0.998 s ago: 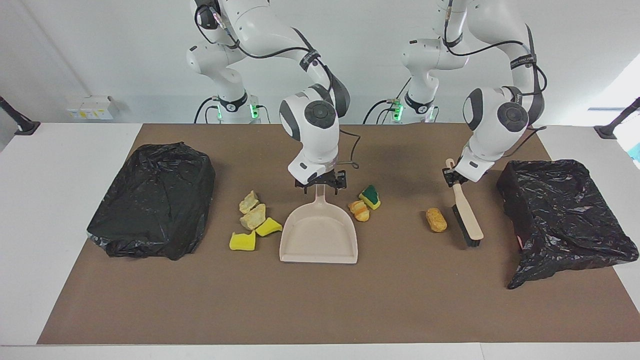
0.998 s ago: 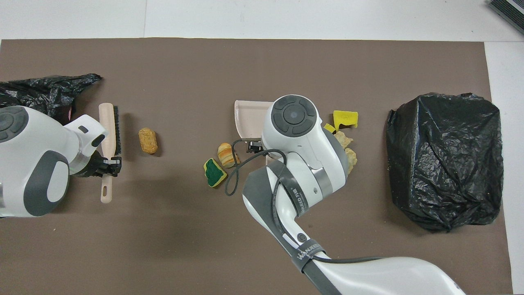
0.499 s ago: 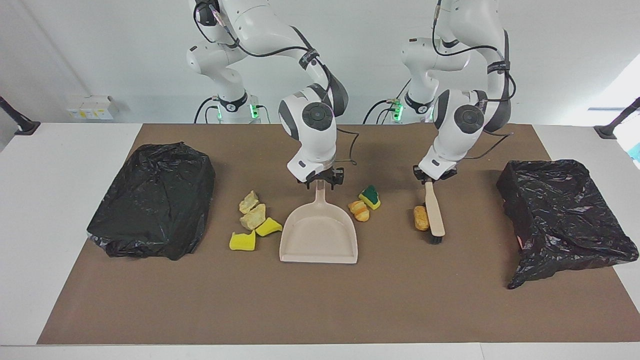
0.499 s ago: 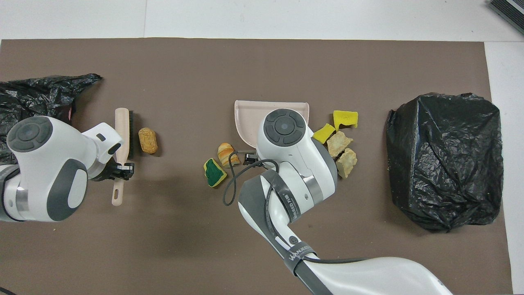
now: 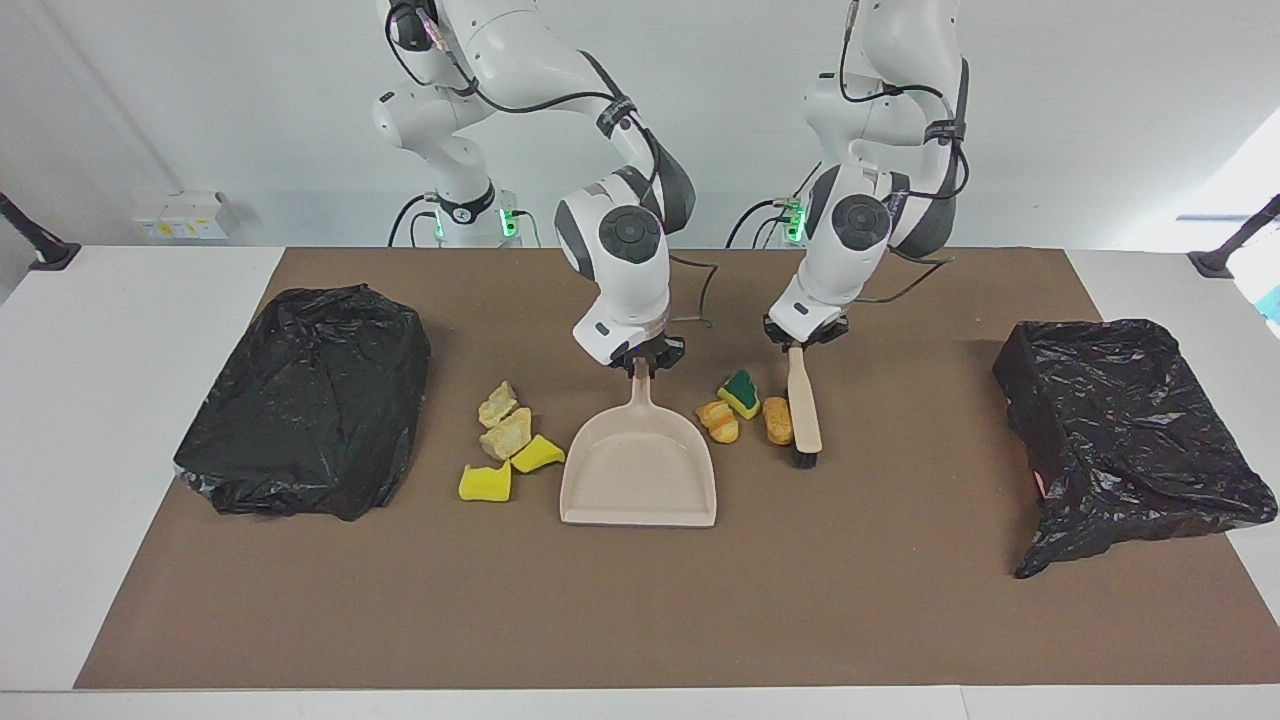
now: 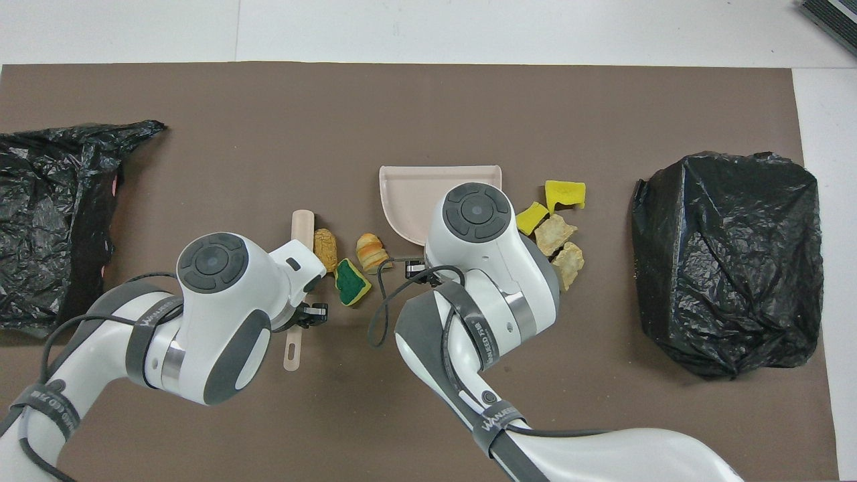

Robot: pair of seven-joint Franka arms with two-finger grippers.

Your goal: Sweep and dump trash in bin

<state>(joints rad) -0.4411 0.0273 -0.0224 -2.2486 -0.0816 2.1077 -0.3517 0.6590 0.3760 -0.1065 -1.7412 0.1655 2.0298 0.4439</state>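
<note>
A beige dustpan (image 5: 640,475) (image 6: 410,191) lies flat mid-table, its handle pointing toward the robots. My right gripper (image 5: 640,358) (image 6: 412,268) is shut on that handle. My left gripper (image 5: 801,340) (image 6: 309,314) is shut on the handle of a wooden brush (image 5: 804,410) (image 6: 302,226), whose bristles rest on the mat. The brush touches an orange-brown chunk of trash (image 5: 777,420) (image 6: 325,246). Beside it lie a striped bread-like piece (image 5: 718,421) (image 6: 370,252) and a green-topped sponge bit (image 5: 741,393) (image 6: 351,282). Tan lumps (image 5: 506,434) (image 6: 553,234) and yellow bits (image 5: 485,483) (image 6: 564,194) lie at the pan's other flank.
A bin lined with a black bag (image 5: 1125,430) (image 6: 47,214) stands at the left arm's end of the brown mat (image 5: 640,620). A closed black bag heap (image 5: 310,395) (image 6: 726,261) sits at the right arm's end. A loose black cable hangs by the right wrist.
The left arm swept the brush toward the dustpan, pushing the orange-brown chunk up beside the green-topped sponge. The right gripper's fingers closed on the dustpan handle.
</note>
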